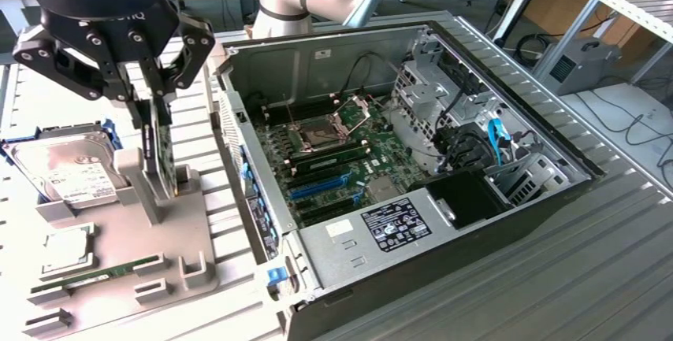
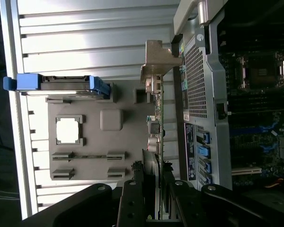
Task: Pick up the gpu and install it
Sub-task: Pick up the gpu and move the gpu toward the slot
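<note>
The gpu (image 1: 158,156) stands on edge, a thin dark card, over the grey fixture tray (image 1: 126,239) at the exterior view's left. My gripper (image 1: 150,113) comes down on it from above, and its black fingers (image 1: 169,81) are shut on the card's upper edge. Its lower edge sits between the tray's upright posts; I cannot tell whether it still rests in the slot. In the wrist view the gpu (image 2: 157,123) appears edge-on with its silver end bracket (image 2: 158,59) at the far end, held between my gripper (image 2: 154,165) fingers.
The open computer case (image 1: 263,199) lies to the exterior view's right of the tray, motherboard (image 1: 347,160) exposed with blue slots. On the tray are a hard drive (image 1: 68,172), a CPU (image 1: 65,250) and a RAM stick (image 1: 100,272). Ribbed metal table all around.
</note>
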`<move>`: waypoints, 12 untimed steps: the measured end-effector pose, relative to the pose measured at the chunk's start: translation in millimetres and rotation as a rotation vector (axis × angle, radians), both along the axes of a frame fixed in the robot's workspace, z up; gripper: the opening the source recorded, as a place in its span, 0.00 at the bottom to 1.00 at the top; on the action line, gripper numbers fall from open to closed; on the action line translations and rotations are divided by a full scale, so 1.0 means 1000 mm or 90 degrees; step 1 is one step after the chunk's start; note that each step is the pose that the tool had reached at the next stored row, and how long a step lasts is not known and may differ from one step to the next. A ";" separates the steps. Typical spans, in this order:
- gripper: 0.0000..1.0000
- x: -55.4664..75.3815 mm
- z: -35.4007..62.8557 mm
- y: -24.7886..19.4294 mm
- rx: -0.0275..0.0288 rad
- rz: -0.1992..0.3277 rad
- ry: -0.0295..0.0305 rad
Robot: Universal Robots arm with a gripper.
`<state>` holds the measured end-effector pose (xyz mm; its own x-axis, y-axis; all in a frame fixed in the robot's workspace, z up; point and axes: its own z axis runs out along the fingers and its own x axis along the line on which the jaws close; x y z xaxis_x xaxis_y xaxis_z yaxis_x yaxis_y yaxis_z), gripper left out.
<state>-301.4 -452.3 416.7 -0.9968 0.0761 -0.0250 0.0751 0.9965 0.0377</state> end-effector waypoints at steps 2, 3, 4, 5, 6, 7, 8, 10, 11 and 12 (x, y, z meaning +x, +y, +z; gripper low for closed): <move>0.26 0.000 0.0006 0.0000 0.0000 0.000 0.0000; 0.26 0.000 0.0008 0.0000 0.0000 0.000 0.0000; 0.26 0.000 0.0011 0.0000 0.0000 0.000 0.0000; 0.26 0.000 0.0014 0.0000 0.0000 0.000 0.0000; 0.26 0.000 0.0016 0.0000 0.0000 0.000 0.0000; 0.26 0.000 0.0019 0.0000 0.0000 0.000 0.0000; 0.26 0.000 0.0022 0.0000 0.0000 0.000 0.0000; 0.26 0.000 0.0030 0.0000 0.0000 0.000 0.0000; 0.26 0.000 0.0033 0.0000 0.0000 0.000 0.0000; 0.26 0.000 0.0035 0.0000 0.0000 0.000 0.0000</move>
